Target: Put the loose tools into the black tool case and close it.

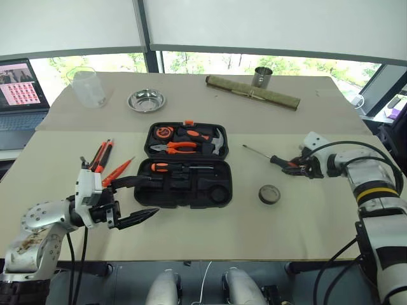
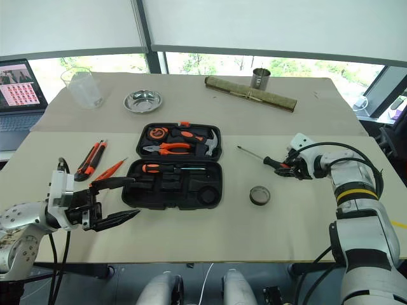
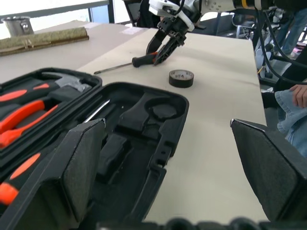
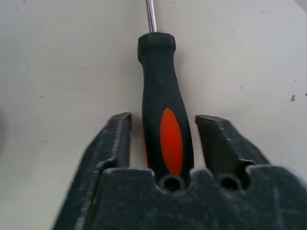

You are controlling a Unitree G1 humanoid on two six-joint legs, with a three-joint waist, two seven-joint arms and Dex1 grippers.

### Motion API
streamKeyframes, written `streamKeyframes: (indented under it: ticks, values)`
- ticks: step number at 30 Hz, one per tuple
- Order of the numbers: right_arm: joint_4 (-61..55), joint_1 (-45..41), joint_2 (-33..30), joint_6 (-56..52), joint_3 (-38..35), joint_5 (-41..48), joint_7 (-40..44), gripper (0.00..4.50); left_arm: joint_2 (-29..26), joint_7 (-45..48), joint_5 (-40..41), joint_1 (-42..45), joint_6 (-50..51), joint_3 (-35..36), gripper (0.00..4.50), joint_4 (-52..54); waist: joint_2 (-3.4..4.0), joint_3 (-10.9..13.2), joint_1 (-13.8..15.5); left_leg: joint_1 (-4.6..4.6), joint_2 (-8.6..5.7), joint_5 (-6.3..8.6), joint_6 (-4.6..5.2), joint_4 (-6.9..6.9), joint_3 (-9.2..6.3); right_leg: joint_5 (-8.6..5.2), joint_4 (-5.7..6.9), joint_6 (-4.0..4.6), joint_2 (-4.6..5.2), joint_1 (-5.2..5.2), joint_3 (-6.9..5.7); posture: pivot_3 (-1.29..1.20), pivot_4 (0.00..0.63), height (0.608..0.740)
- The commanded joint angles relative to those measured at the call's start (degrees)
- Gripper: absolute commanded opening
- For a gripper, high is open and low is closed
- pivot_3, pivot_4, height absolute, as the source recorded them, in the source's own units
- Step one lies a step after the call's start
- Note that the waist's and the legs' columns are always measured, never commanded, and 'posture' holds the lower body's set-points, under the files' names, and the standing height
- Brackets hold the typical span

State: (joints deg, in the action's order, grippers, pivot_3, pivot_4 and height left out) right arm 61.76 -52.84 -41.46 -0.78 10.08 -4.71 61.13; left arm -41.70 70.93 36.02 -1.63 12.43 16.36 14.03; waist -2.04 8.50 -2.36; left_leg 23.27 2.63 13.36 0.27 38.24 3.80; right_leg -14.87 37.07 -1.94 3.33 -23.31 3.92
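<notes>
Straddling the orange-black handle of the screwdriver [image 4: 165, 129] on the table right of the black tool case [image 1: 186, 166], the right gripper [image 4: 163, 139] has its fingers either side with a sliver of gap on each (not yet pinching). A good grasp would, by the look of it, close squarely on the handle's middle before lifting, keeping the shaft level. The left gripper [image 1: 137, 200] waits wide and empty at the open case's near-left corner.

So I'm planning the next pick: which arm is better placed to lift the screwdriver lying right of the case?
Right. Its claw already straddles the screwdriver handle, fingers on either side. The left claw hangs open at the black tool case's near-left corner.
</notes>
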Motion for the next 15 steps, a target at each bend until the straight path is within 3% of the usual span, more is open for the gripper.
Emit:
streamKeyframes:
  ticks: [1, 4, 7, 10, 15]
  values:
    - [2.30, -2.02, -0.39, 3.39, -1.00, -1.04, -0.89, 1.03, -0.99, 0.23, 0.88, -0.26, -0.69, 1.66, 4.50, 0.76, 0.00, 0.00, -0.09, -0.01, 0.00, 0.00, 0.00, 0.00, 0.00, 0.00, 0.01, 0.00, 0.00, 0.00, 0.00, 0.00, 0.150, 0.740]
    - [1.70, -4.10, -2.52, 5.33, -2.33, -0.49, 0.71, 1.02, -0.53, -1.14, 3.74, -0.39, 1.27, 3.53, 4.50, 1.31, 0.02, 0.01, -0.06, -0.06, 0.00, 0.00, -0.01, 0.00, -0.01, 0.00, 0.02, 0.00, 0.00, 0.05, 0.00, 0.00, 0.150, 0.740]
    - [-3.07, -6.23, -3.66, 8.17, -3.07, 2.06, 8.54, 1.02, -0.55, -2.66, 7.38, -0.52, 3.85, 6.03, 4.50, 2.03, 0.30, 0.26, -0.11, 0.01, 0.01, -0.01, -0.01, 0.00, -0.07, 0.01, 0.04, -0.01, 0.04, -0.05, 0.02, 0.00, 0.150, 0.740]
    - [-16.24, -6.28, 0.09, 7.67, -2.32, 8.03, 19.84, 1.02, -0.19, -4.54, 6.67, -0.96, 3.49, 7.56, 4.50, 0.41, 0.38, 0.32, -0.68, -0.01, 0.05, 0.00, 0.00, -0.06, -0.21, 0.01, 0.04, -0.02, 0.01, -0.11, 0.04, 0.00, 0.150, 0.740]
    - [-34.00, -5.36, 10.14, -3.51, 4.35, 7.82, 20.10, 1.02, 2.20, -6.35, 3.18, -3.54, -0.90, 9.50, 4.50, -4.59, 0.38, 0.31, -1.88, -0.20, 0.25, -0.01, -0.03, -0.24, -0.33, 0.11, 0.16, 0.15, -0.26, -0.11, 0.05, 0.00, 0.150, 0.740]
